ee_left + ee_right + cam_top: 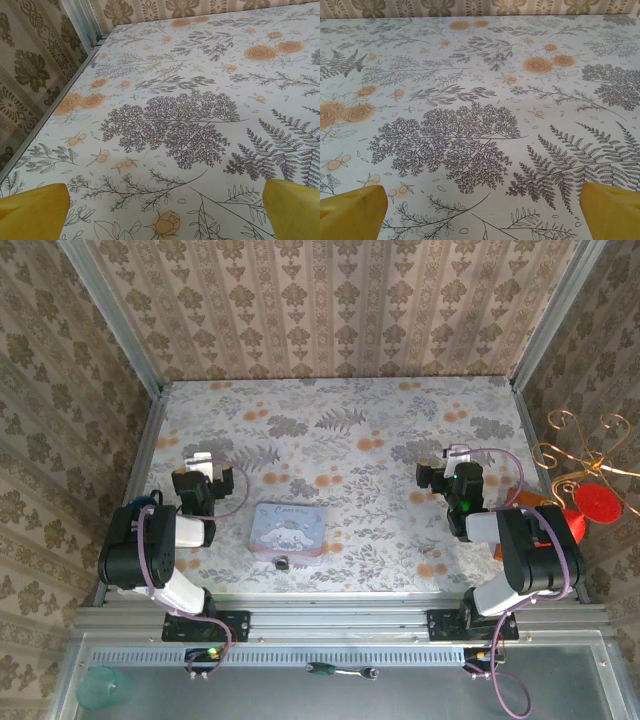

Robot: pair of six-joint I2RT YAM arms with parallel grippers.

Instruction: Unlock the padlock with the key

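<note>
Between our two arms, back behind the left pincer (203, 462) and to its right, the tiny black padlock (282, 564) sits against a pastel cartoon tin (288, 525). Left and right pincer (455, 456) both gape open, empty. We judge unlocking not yet begun.

My fingertips (30, 212) are yellow. The table (400, 430) wears grey ferns and orange blossoms; the tin (288, 528) is pastel blue-pink, the padlock (282, 564) black.
</note>
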